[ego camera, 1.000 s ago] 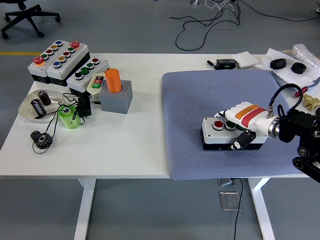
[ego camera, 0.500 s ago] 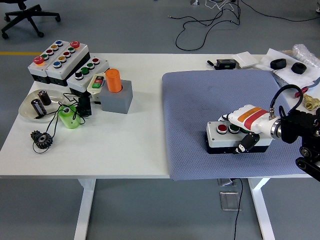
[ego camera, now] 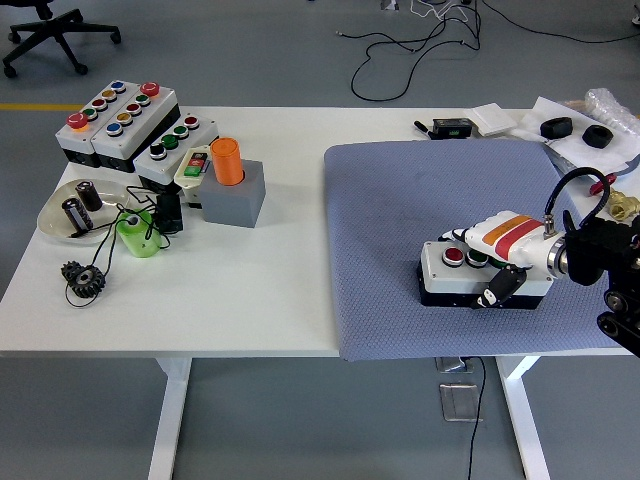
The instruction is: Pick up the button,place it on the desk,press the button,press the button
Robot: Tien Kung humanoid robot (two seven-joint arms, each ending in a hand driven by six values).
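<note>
Fingers [ego camera: 492,294] of right hand [ego camera: 505,250] clasp one button box [ego camera: 455,275] on mat [ego camera: 400,210].

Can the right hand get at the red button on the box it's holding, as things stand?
Probably not without regrasping. The right hand is wrapped over the button box on the blue mat, covering its right part; the red button is exposed just left of the fingers, with nothing above it.

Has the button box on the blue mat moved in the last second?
Yes. The button box, gripped by the right hand, has slid rightward along the blue mat, farther from the mat's left edge.
</note>
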